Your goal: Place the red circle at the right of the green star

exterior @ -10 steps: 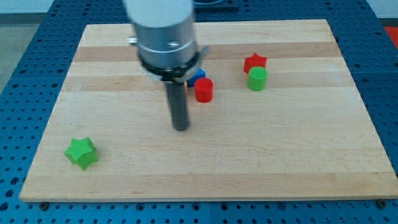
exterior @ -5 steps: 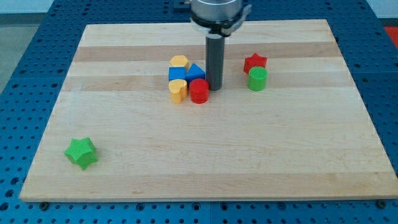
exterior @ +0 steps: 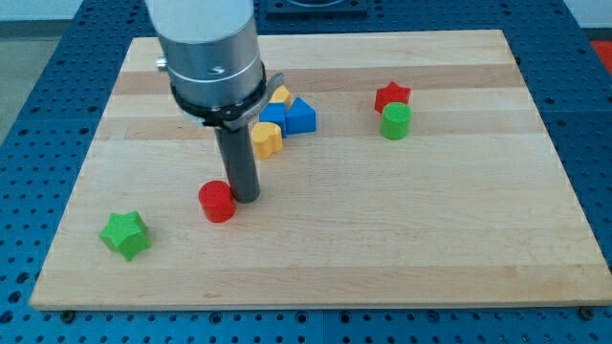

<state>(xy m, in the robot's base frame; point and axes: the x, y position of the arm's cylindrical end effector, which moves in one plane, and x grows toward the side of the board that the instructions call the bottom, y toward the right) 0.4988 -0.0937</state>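
Here my tip [exterior: 246, 198] touching red circle [exterior: 217, 202] at its right; green star [exterior: 125, 234] well left.

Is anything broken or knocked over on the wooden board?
Nothing stands out. Every block sits flat and whole on the board. My tip is touching the red circle on its right side, and the green star waits alone near the view's bottom left.
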